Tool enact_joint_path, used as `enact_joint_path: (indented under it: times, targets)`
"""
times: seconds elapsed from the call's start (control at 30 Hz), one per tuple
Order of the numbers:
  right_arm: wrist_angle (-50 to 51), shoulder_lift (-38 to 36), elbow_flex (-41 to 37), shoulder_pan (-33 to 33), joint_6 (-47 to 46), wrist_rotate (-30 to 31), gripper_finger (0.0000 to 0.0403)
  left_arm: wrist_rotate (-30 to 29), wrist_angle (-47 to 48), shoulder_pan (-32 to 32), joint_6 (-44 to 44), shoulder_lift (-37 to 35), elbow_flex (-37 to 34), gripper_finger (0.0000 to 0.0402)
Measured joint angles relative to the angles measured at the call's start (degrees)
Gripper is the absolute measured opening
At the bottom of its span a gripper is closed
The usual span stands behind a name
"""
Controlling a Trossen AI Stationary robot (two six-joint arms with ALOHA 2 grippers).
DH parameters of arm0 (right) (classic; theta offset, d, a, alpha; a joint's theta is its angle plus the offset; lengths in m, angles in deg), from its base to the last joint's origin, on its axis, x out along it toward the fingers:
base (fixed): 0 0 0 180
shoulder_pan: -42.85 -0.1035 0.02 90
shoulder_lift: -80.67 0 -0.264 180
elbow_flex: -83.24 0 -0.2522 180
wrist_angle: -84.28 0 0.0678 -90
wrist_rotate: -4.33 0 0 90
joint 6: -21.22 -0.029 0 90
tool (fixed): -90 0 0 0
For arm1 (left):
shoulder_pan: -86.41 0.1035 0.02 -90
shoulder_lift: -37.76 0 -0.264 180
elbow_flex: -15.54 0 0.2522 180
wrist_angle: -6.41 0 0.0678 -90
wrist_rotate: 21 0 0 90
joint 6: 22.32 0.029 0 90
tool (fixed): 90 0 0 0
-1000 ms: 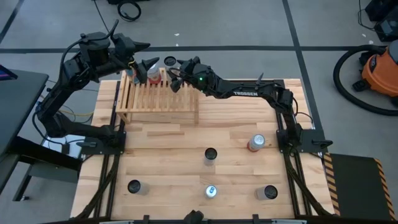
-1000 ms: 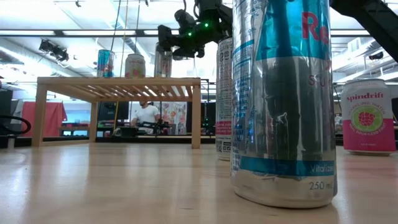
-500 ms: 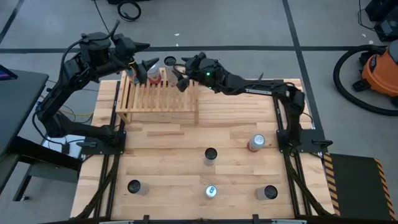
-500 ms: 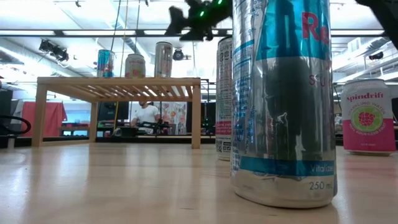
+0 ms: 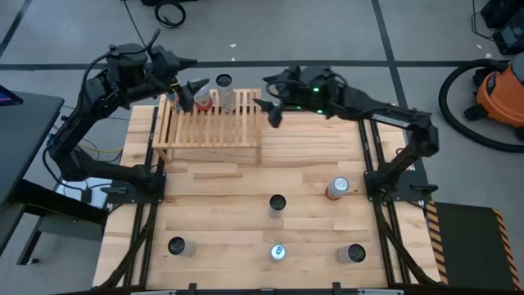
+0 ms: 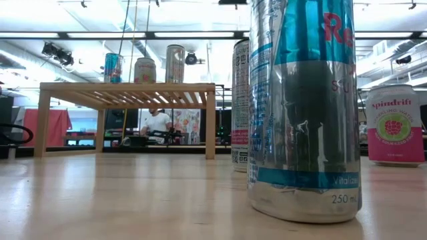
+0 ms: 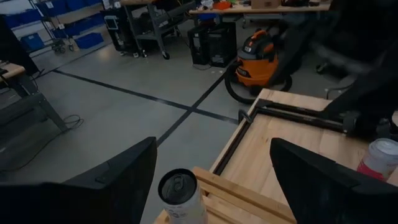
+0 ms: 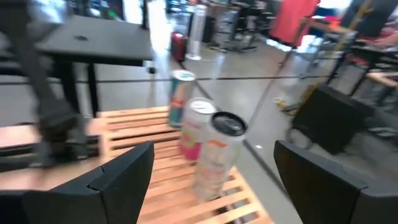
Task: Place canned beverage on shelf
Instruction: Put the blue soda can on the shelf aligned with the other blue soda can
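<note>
While three cans [image 6: 144, 69] stand on shelf [image 5: 214, 124], five dot table [image 5: 311, 168].

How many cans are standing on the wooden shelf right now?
3, all in a row along the back edge of the shelf: a blue-striped can at the left end, a pink can in the middle, and a silver can nearest the right gripper.

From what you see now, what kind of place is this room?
Probably a robotics lab or workshop: an orange shop vacuum on a taped concrete floor, blue storage bins on racks, and workbenches behind.
</note>
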Motion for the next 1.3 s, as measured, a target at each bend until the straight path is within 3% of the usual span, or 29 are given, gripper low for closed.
enact_joint_path:
  times: [0.3, 0.53, 0.77, 1.0, 1.3]
  targets:
    - [10.5, -7.2, 0.0, -4.1, -7.9, -9.6, 0.0342, 0.0, 3.3, 0.0, -2.1, 0.0, 0.0, 0.0316]
    - [18.9, -7.9, 0.0, -11.1, -11.9, -13.8, 0.0342, 0.1, 4.5, -0.1, -3.2, 0.0, 0.0, 0.0316]
    - [23.5, -5.9, 0.0, -20.0, -12.3, -12.7, 0.0337, 4.5, 6.8, -0.1, -4.7, 0.0, 0.0, 0.0316]
    - [26.5, -2.3, 0.0, -27.6, -17.5, -11.0, 0.0336, 4.7, 9.2, -0.1, -6.3, 0.0, 0.0, 0.0316]
    - [28.9, 0.9, 0.0, -34.9, -24.0, -4.3, 0.0335, 5.8, 11.2, -0.1, -6.0, 0.0, 0.0, 0.0315]
